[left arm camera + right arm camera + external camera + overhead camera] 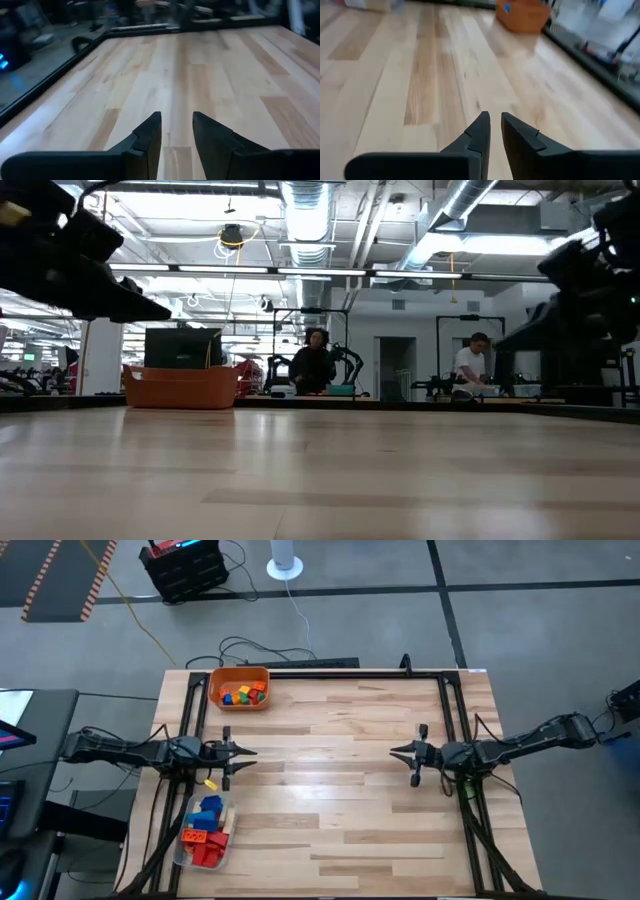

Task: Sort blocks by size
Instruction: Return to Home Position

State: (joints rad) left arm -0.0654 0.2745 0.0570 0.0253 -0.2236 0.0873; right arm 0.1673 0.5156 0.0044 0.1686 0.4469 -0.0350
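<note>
Small blocks (243, 694), orange, green, blue and yellow, lie in the orange bin (262, 674) at the table's far left. The bin also shows in the low view (182, 388) and the right wrist view (522, 17). Longer blocks (207, 830), blue, red, orange and tan, lie in the clear tub (183, 856) at the near left. One yellow piece sits on my left arm, near the gripper. My left gripper (252, 752) (177, 122) hovers at mid-left, empty, its fingers nearly together. My right gripper (394, 751) (495, 120) hovers at mid-right, empty, its fingers nearly together.
A black frame (330, 673) runs along the table's far edge and both sides. The bare wooden tabletop (330, 790) lies between the two grippers. In the low view, two people (314, 368) are at work in the room beyond the table.
</note>
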